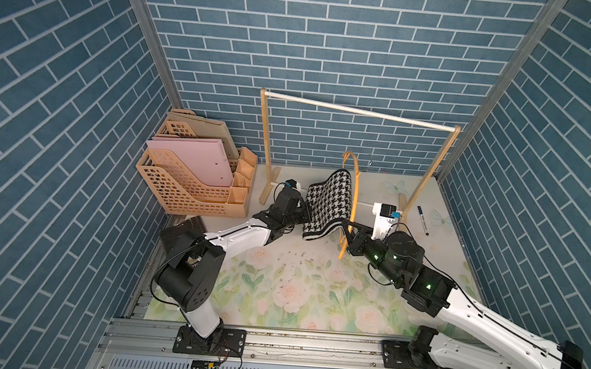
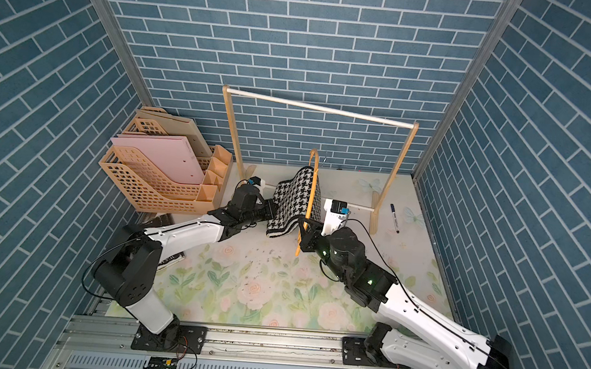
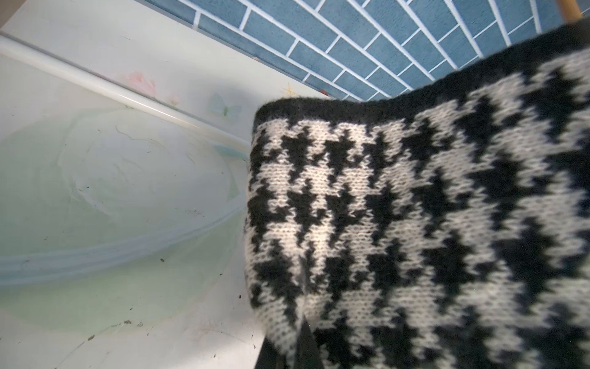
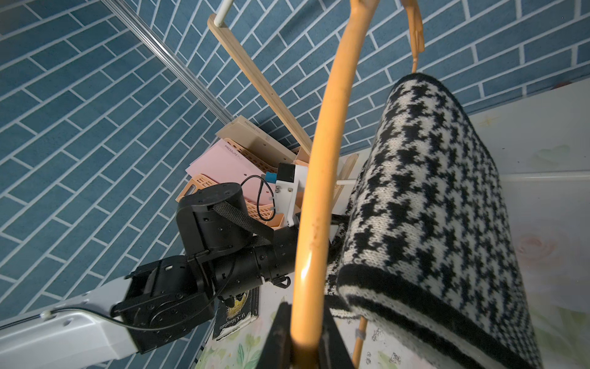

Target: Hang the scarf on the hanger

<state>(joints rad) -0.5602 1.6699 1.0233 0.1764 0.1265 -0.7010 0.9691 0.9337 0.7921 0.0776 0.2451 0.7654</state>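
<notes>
Floral tabletop [image 1: 295, 300] below, right gripper [image 4: 306, 345] holds hanger [image 4: 322, 191] bearing scarf [image 4: 431, 207].

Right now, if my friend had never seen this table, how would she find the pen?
Start at the big wooden rack with the white rod at the back of the flowery table. Go to its foot on the right arm's side; just beyond it the pen lies flat. It's the only small, thin white stick with a dark blue cap.
</notes>
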